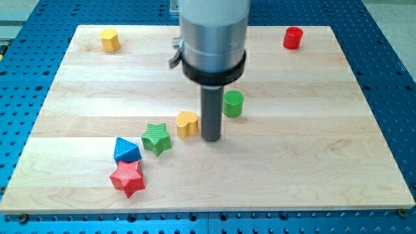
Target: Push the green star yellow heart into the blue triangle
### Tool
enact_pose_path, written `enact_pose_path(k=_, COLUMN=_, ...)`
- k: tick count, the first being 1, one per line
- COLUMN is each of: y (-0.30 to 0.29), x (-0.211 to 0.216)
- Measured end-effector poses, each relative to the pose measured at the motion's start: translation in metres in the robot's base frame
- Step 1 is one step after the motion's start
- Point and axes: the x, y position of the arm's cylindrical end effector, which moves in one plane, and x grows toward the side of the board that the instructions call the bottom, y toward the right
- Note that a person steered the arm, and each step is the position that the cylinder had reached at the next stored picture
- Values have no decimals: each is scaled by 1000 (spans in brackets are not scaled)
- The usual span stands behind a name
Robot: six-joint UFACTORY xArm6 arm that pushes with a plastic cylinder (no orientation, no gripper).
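Blue perforated metal frames a pale wooden board (214, 188) made of joined planks, and the board's near edge runs just above the bottom of the view. At the top, the arm's grey cylinder is cut off by the frame, so only its lower body and black collar show; they also hide a stretch of the board's far edge.

Far left, a yellow block (110, 39) sits alone, its exact shape hard to make out. Near left, a red star (127, 178) lies closest to the front edge, and the blue triangle (127, 150) touches it from just behind. Right of the triangle and just beside it, whether touching or not I cannot tell, is the green star (156, 138), ribbed on top with five blunt points. Next comes the yellow heart (187, 123), small and rounded, a little farther back and close to the star.

I carry no jaws, only a plain dark rod; my tip (210, 140) rests just right of the heart, so close that contact cannot be judged. Right of the rod stands a green cylinder (233, 103), just clear of it. Far right sits a red cylinder (293, 38).
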Motion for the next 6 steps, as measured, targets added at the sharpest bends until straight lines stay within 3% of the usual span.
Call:
enact_pose_path(k=1, y=-99, x=-45)
enact_pose_path(k=3, y=-34, x=-55)
enact_pose_path(k=5, y=-40, x=-5)
enact_pose_path(k=6, y=-93, x=-17)
